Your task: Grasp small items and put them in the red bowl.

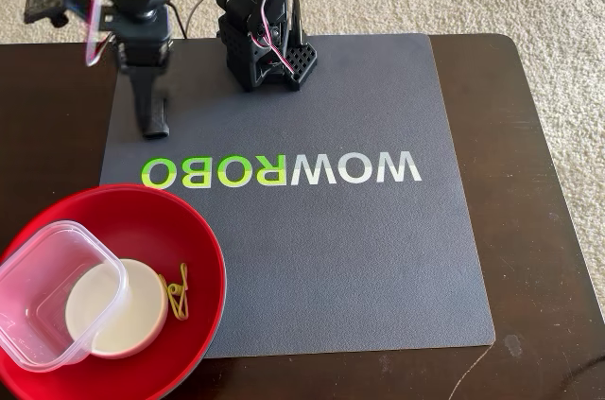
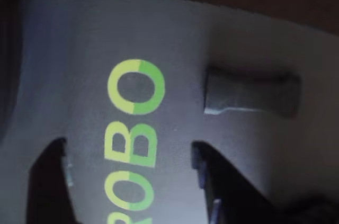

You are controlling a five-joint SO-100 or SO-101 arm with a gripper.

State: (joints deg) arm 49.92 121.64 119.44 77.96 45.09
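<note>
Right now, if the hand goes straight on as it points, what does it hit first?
The hand probably meets the gray mat first, at the green letters. The black bar lies ahead of the wrist view's right-side finger and might be clipped; depth is unclear.

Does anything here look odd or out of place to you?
Nothing is spilled or broken. One item, the black bar, still lies on the grey mat rather than in the red bowl. The clear tub sits tilted over the bowl's rim, overlapping the white bowl. The gripper is open.
</note>
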